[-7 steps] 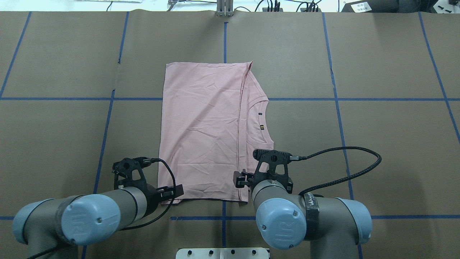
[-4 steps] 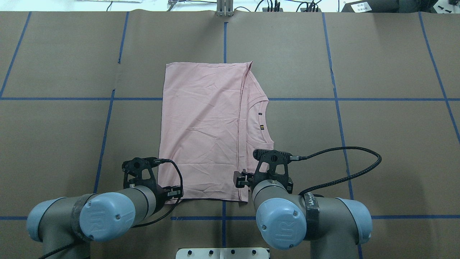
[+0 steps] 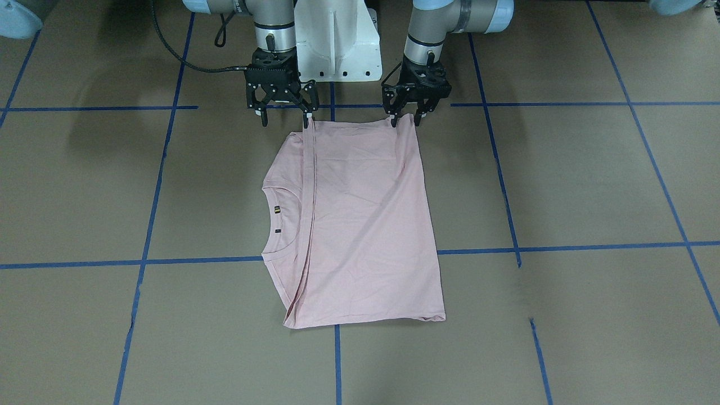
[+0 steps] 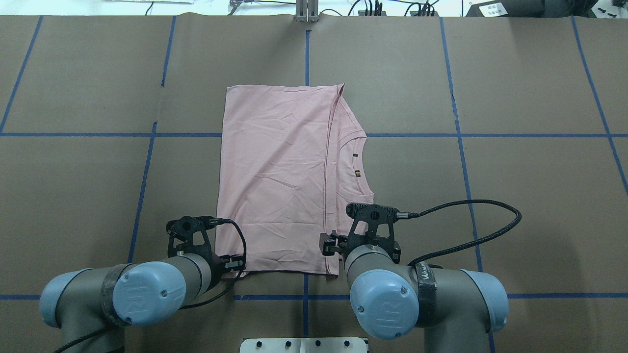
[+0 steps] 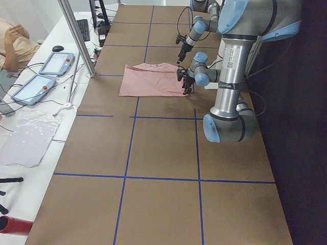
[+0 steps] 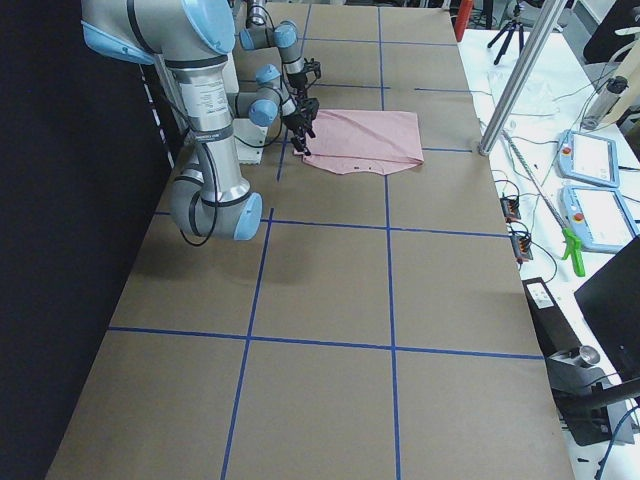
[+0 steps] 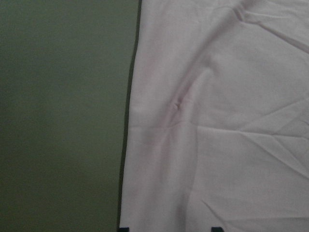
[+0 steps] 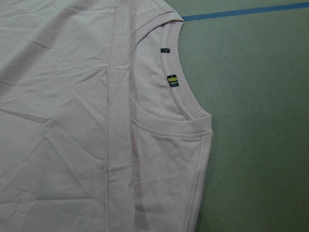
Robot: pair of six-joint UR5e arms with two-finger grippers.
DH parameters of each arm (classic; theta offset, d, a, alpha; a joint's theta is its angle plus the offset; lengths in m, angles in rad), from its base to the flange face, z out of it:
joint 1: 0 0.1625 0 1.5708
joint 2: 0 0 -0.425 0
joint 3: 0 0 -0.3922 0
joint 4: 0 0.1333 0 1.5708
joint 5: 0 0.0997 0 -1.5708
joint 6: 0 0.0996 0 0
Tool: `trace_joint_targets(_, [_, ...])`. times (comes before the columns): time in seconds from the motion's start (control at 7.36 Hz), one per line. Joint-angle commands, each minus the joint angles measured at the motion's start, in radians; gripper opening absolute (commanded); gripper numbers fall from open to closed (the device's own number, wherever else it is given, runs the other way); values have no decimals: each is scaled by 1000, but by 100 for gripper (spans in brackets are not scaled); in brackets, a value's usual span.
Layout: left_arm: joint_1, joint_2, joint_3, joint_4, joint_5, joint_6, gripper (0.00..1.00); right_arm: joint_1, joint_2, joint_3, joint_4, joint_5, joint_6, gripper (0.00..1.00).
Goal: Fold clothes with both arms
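The pale pink T-shirt (image 4: 279, 181) lies folded lengthwise on the brown table, neckline (image 4: 360, 164) to the right; its print is hidden. My left gripper (image 3: 405, 120) is open and points down at the shirt's near left corner. In the left wrist view its fingertips (image 7: 123, 228) straddle the shirt (image 7: 217, 121) edge. My right gripper (image 3: 284, 122) is open wide at the near right corner, hovering over the folded hem. The right wrist view shows the neckline (image 8: 181, 101) and the shirt (image 8: 72, 121) but no fingers.
The white pedestal base (image 3: 337, 50) stands just behind both grippers. Blue tape lines (image 4: 461, 135) cross the brown table cover. A metal post (image 4: 306, 10) stands at the far edge. Tablets (image 5: 56, 64) and a person sit beyond the far side.
My left arm has lowered its gripper at the shirt's near left corner. The right arm and the shirt have not moved.
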Motion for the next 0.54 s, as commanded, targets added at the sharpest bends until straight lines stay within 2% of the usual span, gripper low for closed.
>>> trace_joint_targets(0.0, [3, 11, 7, -1, -2, -1, 65, -1, 0, 0, 0, -1, 0, 100])
trace_joint_targets(0.41, [12, 15, 5, -3, -2, -2, 62, -1, -2, -1, 0, -2, 0, 100])
